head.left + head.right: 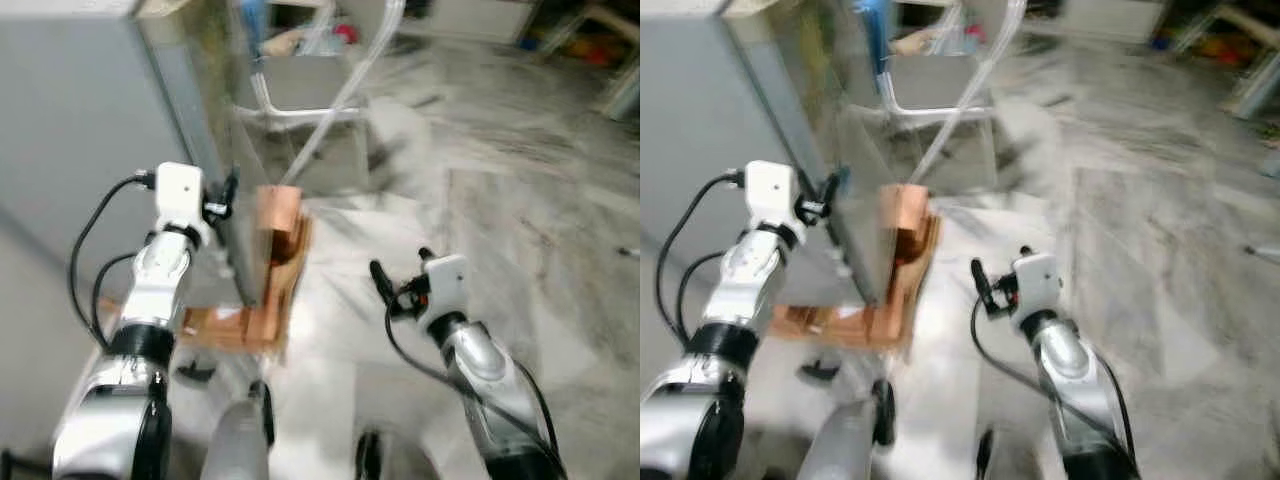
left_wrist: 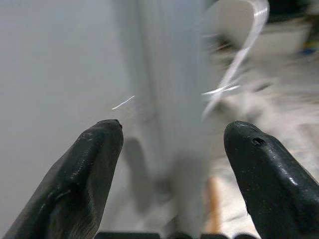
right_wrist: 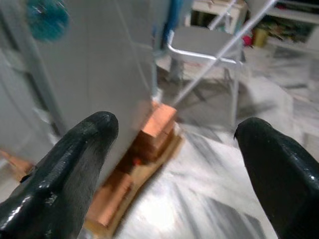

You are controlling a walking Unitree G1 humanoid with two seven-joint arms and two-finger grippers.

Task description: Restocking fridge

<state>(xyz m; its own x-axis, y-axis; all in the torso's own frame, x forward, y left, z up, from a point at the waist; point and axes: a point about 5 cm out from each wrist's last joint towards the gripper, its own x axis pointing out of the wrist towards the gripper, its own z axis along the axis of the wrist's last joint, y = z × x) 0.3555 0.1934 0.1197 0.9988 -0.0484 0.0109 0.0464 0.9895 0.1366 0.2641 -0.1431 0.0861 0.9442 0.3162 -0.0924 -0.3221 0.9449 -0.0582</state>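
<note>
Both pincers are spread and empty: the left pincer (image 1: 228, 195) is raised at the grey fridge's (image 1: 80, 130) front corner, likely seeking its door; the right pincer (image 1: 385, 285) hangs over the floor (image 1: 520, 230).

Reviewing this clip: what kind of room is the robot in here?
Probably a home kitchen or utility area, though the frames are blurred. A tall grey fridge stands on a wooden base, on a marble-patterned floor, with a metal-framed chair behind. Both grippers, left and right, are open.
</note>
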